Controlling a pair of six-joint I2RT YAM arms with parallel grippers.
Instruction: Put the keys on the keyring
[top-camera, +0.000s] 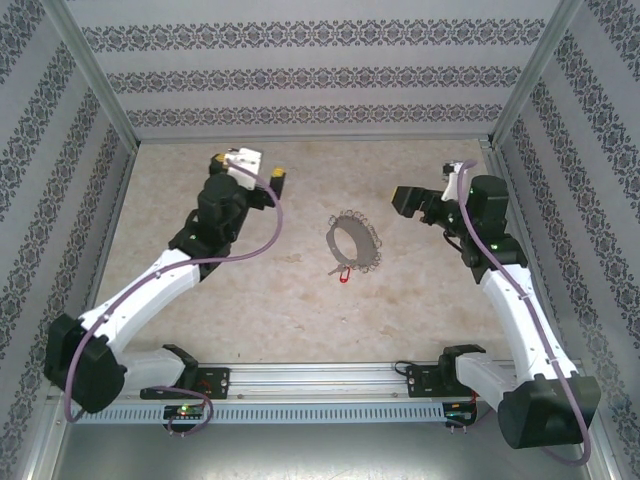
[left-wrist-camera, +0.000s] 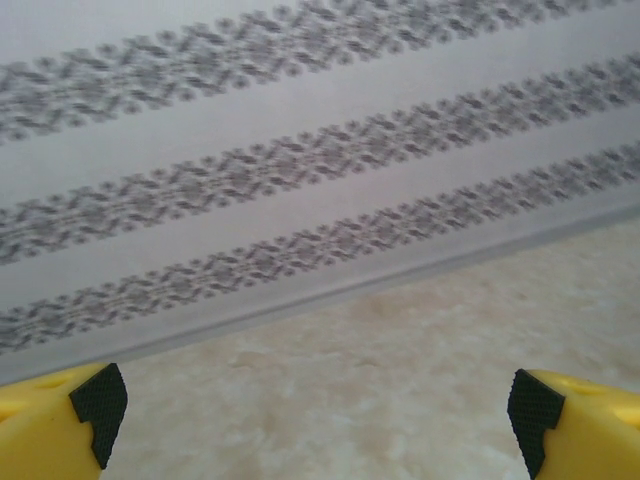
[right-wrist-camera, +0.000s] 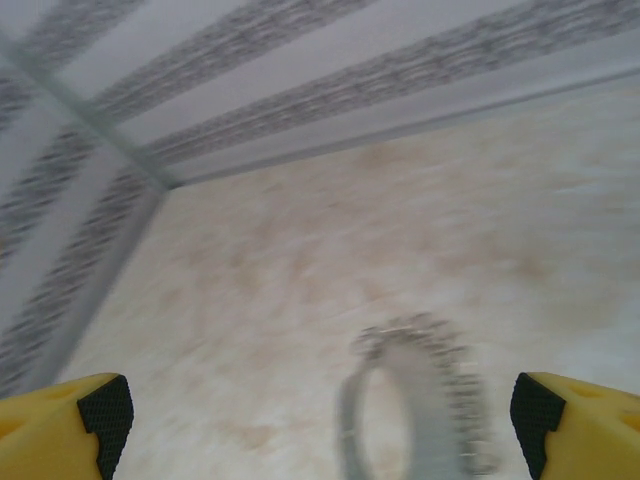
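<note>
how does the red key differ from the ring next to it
The key is tiny with a red head; the ring is a far larger grey hoop. The ring is fringed with small silvery pieces; the key is one piece at its near edge. Both lie on the table.

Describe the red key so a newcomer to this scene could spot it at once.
Start at the beige table between the two arms, where a grey keyring fringed with silvery pieces lies near the middle. At the ring's near edge sits the key. Its bright red head marks it out from the silvery fringe.
</note>
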